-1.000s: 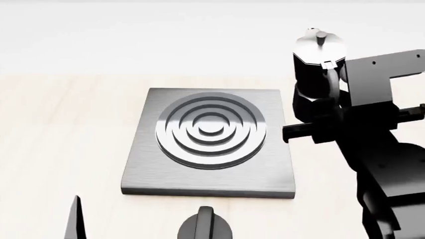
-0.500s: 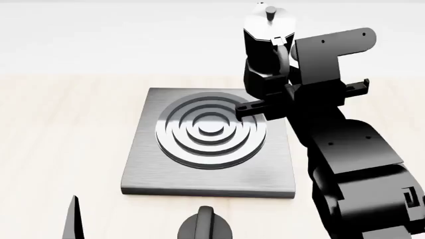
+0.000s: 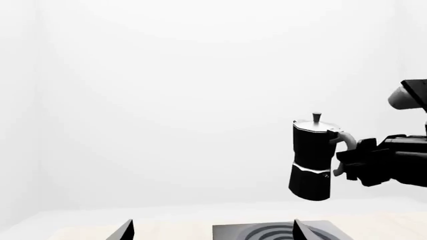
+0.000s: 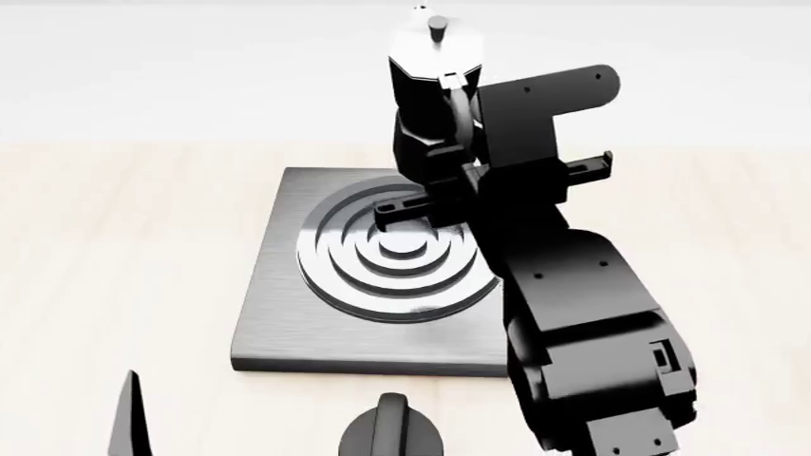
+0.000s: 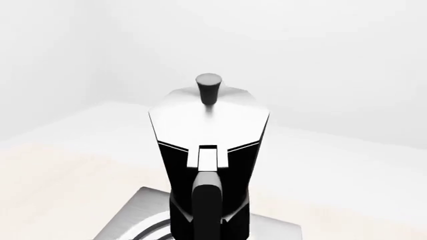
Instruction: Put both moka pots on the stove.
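One moka pot [image 4: 431, 104] hangs from the right gripper [image 4: 472, 176] above the stove [image 4: 273, 294].

We see the right arm [image 4: 571, 313] as a chain of glossy black, rounded housings, the nearest bearing a small pale rectangular marking. Its wrist carries a flat, L-shaped black bracket [image 4: 538, 114] dotted with small screw holes, crossed below by a thin black bar. In the left wrist view, the right gripper [image 3: 350, 162] appears as blocky black segments beside a pale rounded part. Two slim black fingertips [image 3: 123, 231] of the left gripper show as tapered blades.
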